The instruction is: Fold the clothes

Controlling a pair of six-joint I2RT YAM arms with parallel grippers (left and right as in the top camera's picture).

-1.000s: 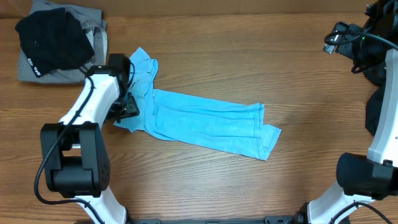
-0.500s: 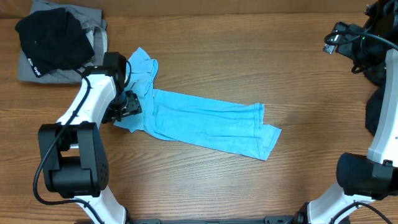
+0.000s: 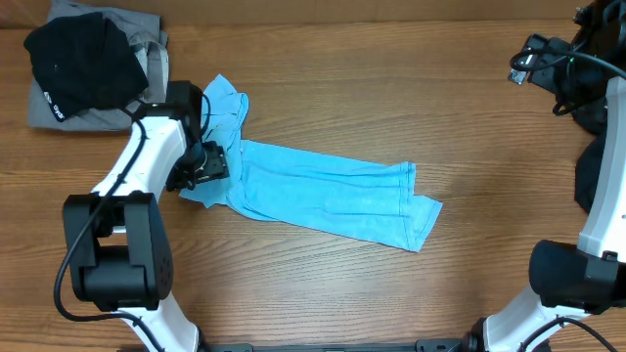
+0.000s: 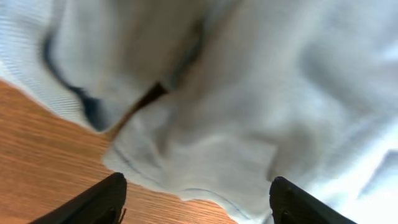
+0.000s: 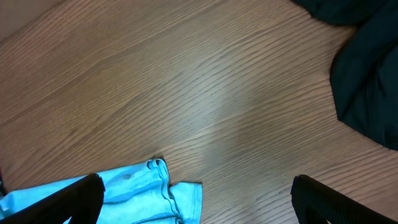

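blue shirt [image 3: 328,196] long on desk [image 3: 391,98], left end bunched. left fingers [image 3: 213,161] wide open over it, holding nothing; right fingers [image 5: 196,202] open, empty. could pinch too many layers, drag shirt crooked.

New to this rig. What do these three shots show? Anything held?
Two robot arms at a wooden table, each ending in two-finger jaws. One shot looks down from above; the other two come from wrist cameras, dark fingertips at the bottom corners. A light-blue T-shirt lies in a long strip; a black garment sits on a grey garment near the left arm. That arm's jaws stand open right at the shirt's end; the right arm sits aside, jaws open. Nothing looks held.
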